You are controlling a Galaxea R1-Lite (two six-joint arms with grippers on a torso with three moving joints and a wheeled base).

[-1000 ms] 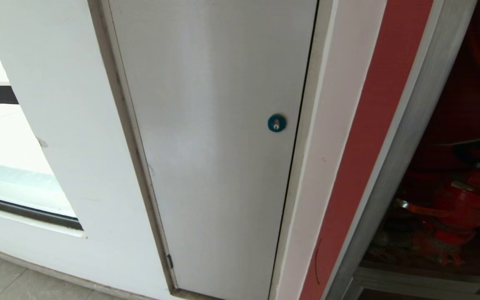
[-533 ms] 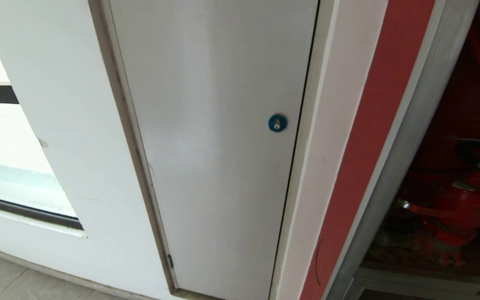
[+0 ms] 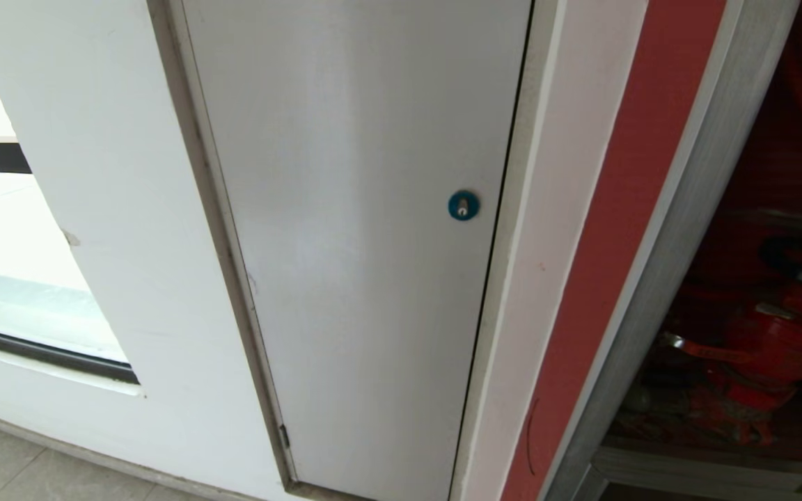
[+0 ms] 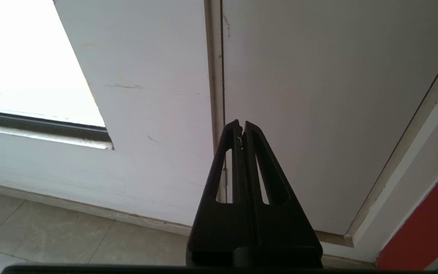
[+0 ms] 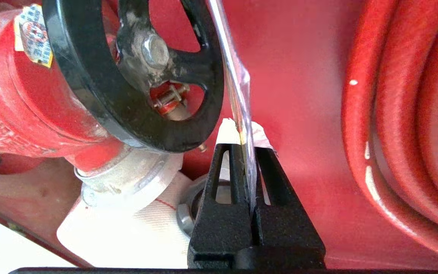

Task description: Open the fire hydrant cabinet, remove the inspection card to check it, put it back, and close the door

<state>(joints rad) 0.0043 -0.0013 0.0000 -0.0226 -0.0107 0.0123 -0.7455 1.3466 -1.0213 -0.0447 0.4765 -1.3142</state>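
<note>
1. The inspection card (image 5: 238, 95) is seen edge-on in the right wrist view – a thin, glossy laminated sheet with a clear plastic margin, standing inside the red interior of the fire hydrant cabinet (image 5: 302, 76).
2. The right end effector (image 5: 246, 146) has its two black slotted fingers pressed together on the card's lower edge, with white tape or padding at the tips on either side of the sheet.
3. Just beside the card is a black cast handwheel (image 5: 127, 72) with spokes and a dull hex nut at its hub, mounted on a rounded red valve (image 5: 21, 102) that carries a small yellow-edged sticker.
4. Below the valve a pale metal coupling (image 5: 127, 179) joins a white woven hose (image 5: 127, 228).
5. On the card's other side, thick red hose coils (image 5: 405, 125) curve in smooth, scuffed loops.
6. In the head view the cabinet's brushed silver frame (image 3: 686, 229) slants beside a red painted strip (image 3: 610, 229); the valve shows in the dim opening at far right.
7. Further left is a plain white door (image 3: 359, 243) with a round blue lock (image 3: 463, 206).
8. The left end effector (image 4: 242, 127) – fingers fully together, holding nothing – hangs before that door's hinge side, above grey floor tiles (image 4: 32, 228).
</note>
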